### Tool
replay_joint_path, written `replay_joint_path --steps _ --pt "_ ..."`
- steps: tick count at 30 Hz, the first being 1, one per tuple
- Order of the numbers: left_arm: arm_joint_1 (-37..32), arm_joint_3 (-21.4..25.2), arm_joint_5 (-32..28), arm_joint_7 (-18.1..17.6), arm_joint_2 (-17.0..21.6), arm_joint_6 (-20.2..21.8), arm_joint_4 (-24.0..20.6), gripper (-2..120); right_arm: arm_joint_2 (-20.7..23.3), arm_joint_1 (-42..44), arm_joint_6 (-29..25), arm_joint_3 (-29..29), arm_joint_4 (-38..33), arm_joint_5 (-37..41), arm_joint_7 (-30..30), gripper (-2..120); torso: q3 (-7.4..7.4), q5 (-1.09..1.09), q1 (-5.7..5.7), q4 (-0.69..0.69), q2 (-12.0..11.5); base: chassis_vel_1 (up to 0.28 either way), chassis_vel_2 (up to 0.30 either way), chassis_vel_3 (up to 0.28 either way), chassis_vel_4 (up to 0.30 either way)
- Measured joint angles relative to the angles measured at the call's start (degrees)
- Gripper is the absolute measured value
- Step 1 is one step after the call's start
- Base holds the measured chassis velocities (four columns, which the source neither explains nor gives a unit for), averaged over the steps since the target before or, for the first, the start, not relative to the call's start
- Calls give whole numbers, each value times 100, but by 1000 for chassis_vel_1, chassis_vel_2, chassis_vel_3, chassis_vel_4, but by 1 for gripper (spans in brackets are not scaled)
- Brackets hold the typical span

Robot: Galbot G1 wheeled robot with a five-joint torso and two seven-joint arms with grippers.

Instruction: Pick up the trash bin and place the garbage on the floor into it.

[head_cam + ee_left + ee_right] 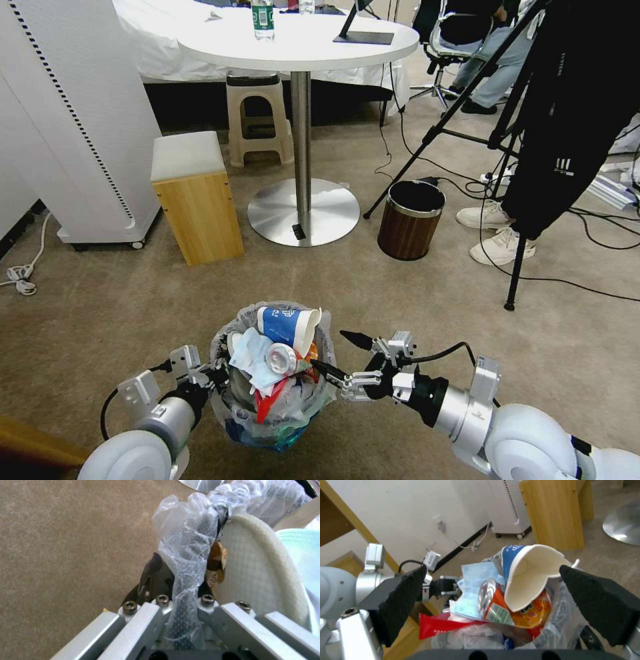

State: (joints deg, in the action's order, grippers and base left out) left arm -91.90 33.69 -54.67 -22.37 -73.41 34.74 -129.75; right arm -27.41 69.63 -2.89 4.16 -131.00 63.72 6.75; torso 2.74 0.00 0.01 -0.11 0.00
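Left gripper [181, 590] clamps trash bin [280, 407] rim; right gripper [341, 355] open beside.

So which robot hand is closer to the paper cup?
Right. The right gripper hangs open just beside the paper cup. The left gripper clamps the trash bin rim across from it.

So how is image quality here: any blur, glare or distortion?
Head view: sharp, even light, slight wide-angle bending at the edges. Left wrist view: soft close up, sheen on the trash bin's bag. Right wrist view: the right gripper's pads are blurred and the paper cup looks normally exposed.
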Motion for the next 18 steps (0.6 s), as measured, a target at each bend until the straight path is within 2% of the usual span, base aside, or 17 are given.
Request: replay_joint_path --steps 9,12,18 --pt "253 29 -116 -8 101 -27 367 1 -62 258 -58 -334 28 -19 100 100 0 0 0 0 0 0 0 0 0" --pt "442 27 -195 -23 161 -32 612 1 -77 391 -122 -514 45 -28 148 100 0 0 0 0 0 0 0 0 0" --pt "588 3 -223 -32 193 -45 872 1 -200 381 -195 -573 125 -82 170 100 0 -1 0 0 0 0 0 0 0"
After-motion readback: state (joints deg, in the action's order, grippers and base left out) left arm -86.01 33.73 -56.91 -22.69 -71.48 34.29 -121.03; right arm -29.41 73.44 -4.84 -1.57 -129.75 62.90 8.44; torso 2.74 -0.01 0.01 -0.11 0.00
